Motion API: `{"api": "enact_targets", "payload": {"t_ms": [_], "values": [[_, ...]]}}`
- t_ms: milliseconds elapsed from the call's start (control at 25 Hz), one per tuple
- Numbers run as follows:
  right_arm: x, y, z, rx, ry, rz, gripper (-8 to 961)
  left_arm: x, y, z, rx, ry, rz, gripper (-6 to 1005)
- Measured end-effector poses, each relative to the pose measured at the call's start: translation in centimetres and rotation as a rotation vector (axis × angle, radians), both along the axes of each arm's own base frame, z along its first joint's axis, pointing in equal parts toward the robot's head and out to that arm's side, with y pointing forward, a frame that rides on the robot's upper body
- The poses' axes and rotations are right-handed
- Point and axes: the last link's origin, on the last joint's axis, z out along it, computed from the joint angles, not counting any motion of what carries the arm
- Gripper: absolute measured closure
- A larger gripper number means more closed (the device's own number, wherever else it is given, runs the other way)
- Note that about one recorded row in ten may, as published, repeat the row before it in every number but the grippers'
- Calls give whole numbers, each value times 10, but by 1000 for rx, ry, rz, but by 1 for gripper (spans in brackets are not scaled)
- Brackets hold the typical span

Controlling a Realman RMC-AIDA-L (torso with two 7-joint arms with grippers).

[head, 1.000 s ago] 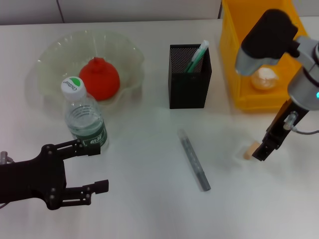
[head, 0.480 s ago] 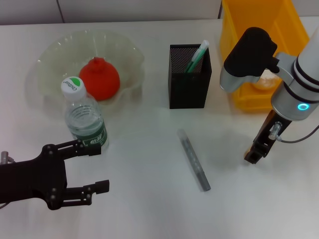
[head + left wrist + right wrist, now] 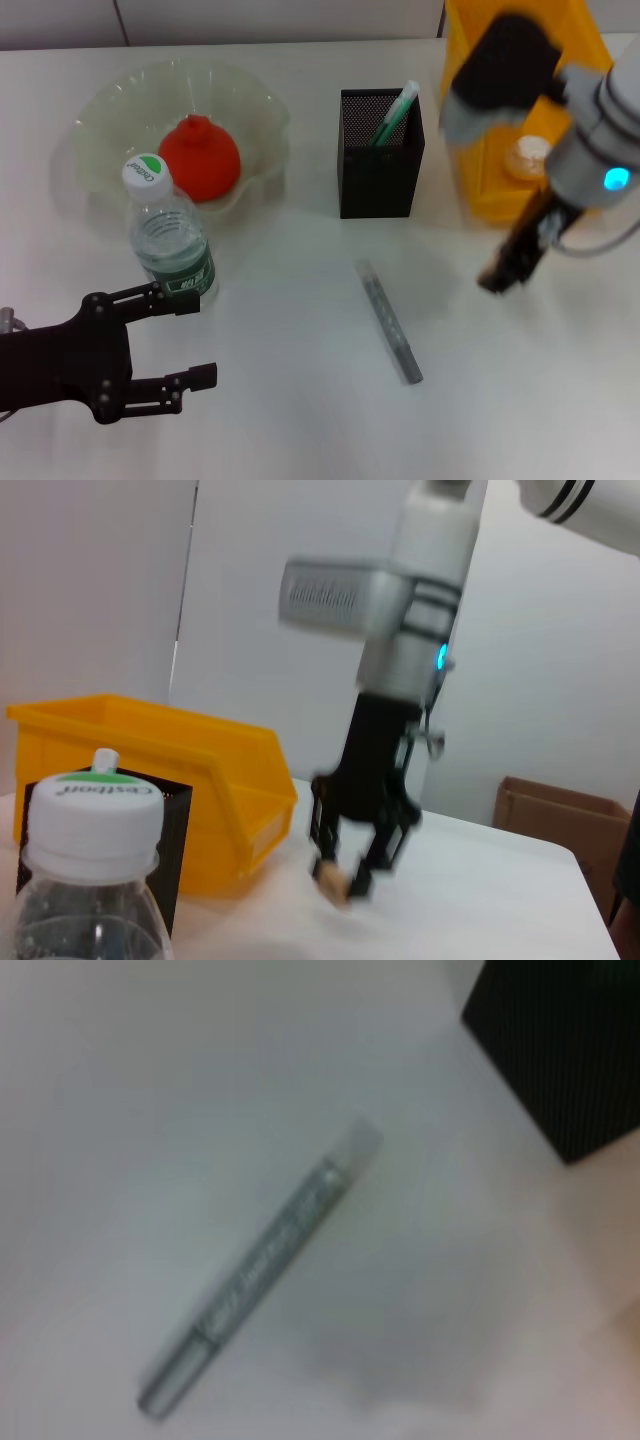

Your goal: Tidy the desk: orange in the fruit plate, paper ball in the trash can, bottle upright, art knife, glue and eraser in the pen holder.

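Note:
My right gripper [image 3: 496, 279] hangs above the table in front of the trash can [image 3: 478, 188]. In the left wrist view it [image 3: 352, 876] is shut on the tan eraser [image 3: 329, 878], just above the surface. The grey glue [image 3: 390, 322] lies flat mid-table, and also shows in the right wrist view [image 3: 262, 1272]. The pen holder [image 3: 379, 160] holds the art knife [image 3: 397, 113]. The orange [image 3: 200, 158] sits in the fruit plate [image 3: 100, 112]. The bottle [image 3: 170, 240] stands upright. The paper ball [image 3: 528, 156] lies in the trash can. My left gripper [image 3: 203, 337] is open beside the bottle.
The right arm's body hangs over the trash can's near wall. A brown cardboard box [image 3: 552, 810] stands beyond the table in the left wrist view. White table surface lies around the glue and in front of the pen holder.
My right gripper has closed on the eraser, lifted it off the table and moved back and to the left. The left arm has not moved.

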Motion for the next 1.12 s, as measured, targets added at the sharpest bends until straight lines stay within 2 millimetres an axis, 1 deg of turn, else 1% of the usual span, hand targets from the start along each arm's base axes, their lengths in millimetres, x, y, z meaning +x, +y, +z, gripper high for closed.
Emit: {"api": "enact_targets", "payload": {"t_ms": [120,160,200,280,360,480,560,840,960,1040,1120], "values": [[-29,5,25,73,114,42,509,0,-1,0,-1,0,1,188],[-47,10,44,149,218,68,504,0,-1,0,-2,0,2,188],[-47,10,44,149,218,68,499,0,-1,0,-2,0,2,188],[-58,20,59,238,302,88,489,-1,-1,0,-3,0,2,188],[-62,30,64,300,363,98,479,-1,-2,0,-3,-1,3,188],[-64,39,59,326,417,106,464,-1,-2,0,-1,-3,5,188],[-64,44,51,316,439,113,454,-1,-3,0,-1,-5,5,188],[-65,48,44,299,440,111,418,-1,-3,0,-1,-9,4,188],[-65,45,43,277,437,104,379,0,-3,0,-1,-9,4,188],[-68,37,42,225,436,92,353,0,-3,0,-2,-10,4,188],[-71,28,40,154,420,71,363,0,-3,0,-3,-10,4,188]]}}
